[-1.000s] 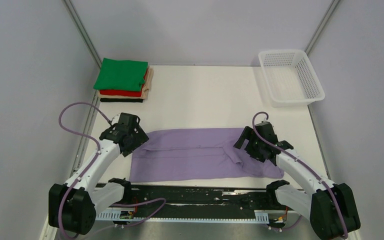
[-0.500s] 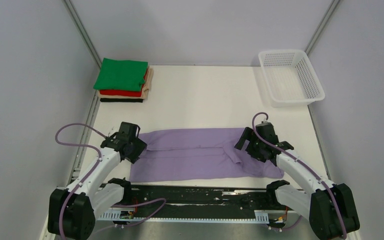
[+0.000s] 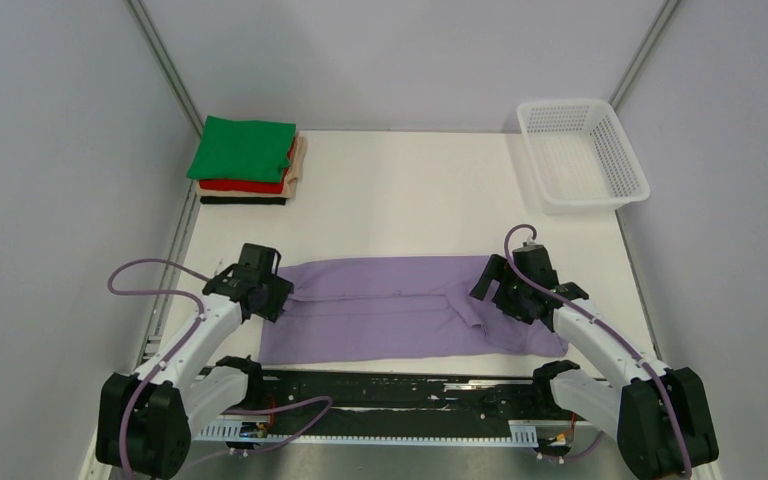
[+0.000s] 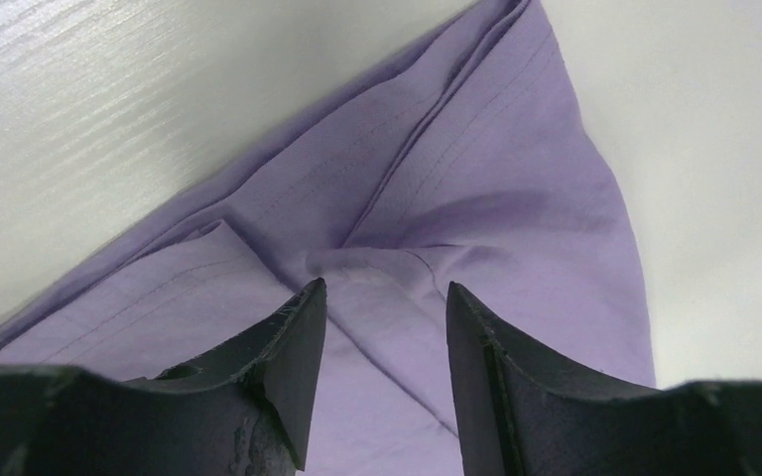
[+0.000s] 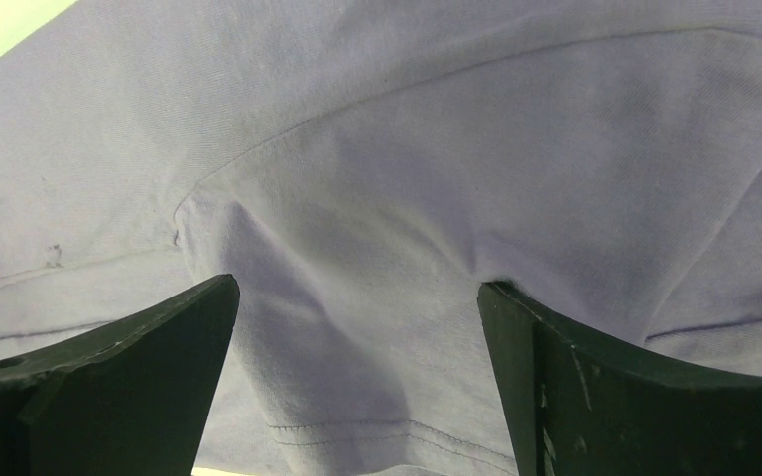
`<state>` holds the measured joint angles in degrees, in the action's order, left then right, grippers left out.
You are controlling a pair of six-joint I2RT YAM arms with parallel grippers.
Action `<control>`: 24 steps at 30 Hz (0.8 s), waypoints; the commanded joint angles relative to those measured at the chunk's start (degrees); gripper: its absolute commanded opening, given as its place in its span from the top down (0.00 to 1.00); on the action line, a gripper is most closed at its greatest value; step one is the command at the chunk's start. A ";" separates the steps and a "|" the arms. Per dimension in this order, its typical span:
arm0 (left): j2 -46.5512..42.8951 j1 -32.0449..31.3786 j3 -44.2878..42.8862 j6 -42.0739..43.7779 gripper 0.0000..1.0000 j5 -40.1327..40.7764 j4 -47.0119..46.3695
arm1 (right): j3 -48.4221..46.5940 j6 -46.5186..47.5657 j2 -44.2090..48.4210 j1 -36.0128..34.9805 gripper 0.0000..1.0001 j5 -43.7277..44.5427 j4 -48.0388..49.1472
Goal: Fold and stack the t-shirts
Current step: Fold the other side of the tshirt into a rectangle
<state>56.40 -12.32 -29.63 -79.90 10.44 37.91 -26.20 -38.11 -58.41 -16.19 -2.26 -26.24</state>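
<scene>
One soft lavender t-shirt [image 3: 390, 310], folded into a long creased band, lies flat on the white table [image 3: 410, 200] between both arms. A stack [image 3: 245, 165] of four folded layers, green on top, sits far left. The left gripper [image 4: 382, 293] stands narrowly parted astride a pucker of cloth, and the right gripper [image 5: 357, 288] is spread wide with its tips on the fabric.

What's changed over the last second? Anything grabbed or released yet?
The left gripper slid back toward the near edge along the lavender t-shirt's left end. Its jaws are open over a raised fold, and nothing was gripped or released. The right gripper, the t-shirt, the folded stack and the white mesh basket stayed put.
</scene>
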 commanded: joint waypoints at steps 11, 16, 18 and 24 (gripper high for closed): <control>7.44 0.28 -3.79 -3.25 0.69 3.99 -3.40 | -1.60 2.68 0.10 0.72 0.00 -0.20 -0.82; 5.85 0.28 -6.15 -1.91 1.00 6.82 0.50 | -1.58 2.68 -0.03 0.92 0.00 -0.20 -0.88; 5.18 0.28 -6.83 -0.11 1.00 7.92 0.53 | -1.69 2.79 -0.16 0.94 0.00 -0.33 -0.87; 10.34 0.28 -16.20 17.77 1.00 11.58 2.35 | -1.83 3.14 -0.62 1.18 0.00 -0.63 -0.99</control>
<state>63.51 -12.29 -38.44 -75.40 16.29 39.09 -26.33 -36.36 -58.52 -15.55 -3.14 -26.70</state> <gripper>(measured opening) 0.009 0.998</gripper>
